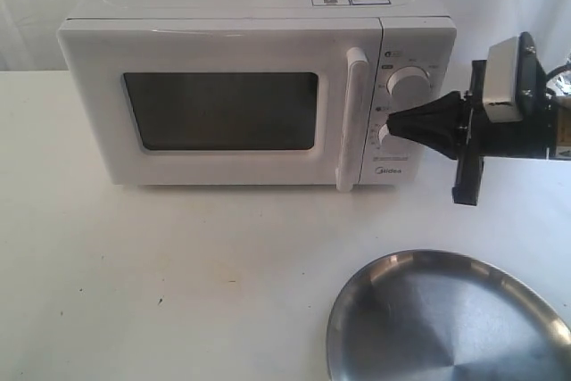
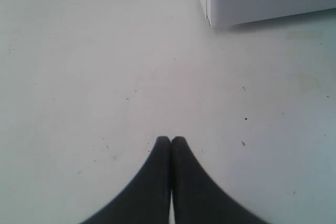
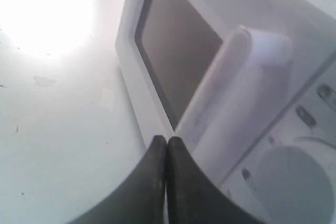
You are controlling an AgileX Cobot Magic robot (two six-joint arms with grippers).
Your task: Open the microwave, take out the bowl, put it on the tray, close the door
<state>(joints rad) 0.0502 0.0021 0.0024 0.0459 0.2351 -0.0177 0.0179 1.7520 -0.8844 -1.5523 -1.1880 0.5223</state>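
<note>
The white boxy microwave is set upright directly ahead of the right gripper, whose tip is held before its knob panel. The door is shut; its dark window and tall white handle are found just beside that tip. The round steel tray is laid flat well below the gripper.

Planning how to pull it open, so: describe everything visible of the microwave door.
The door is a white, plastic-looking front panel with a dark rectangular window and a tall vertical bar handle along its right edge. It is shut, flush with the microwave. The right gripper, shut, is just right of the handle; contact cannot be told.
</note>
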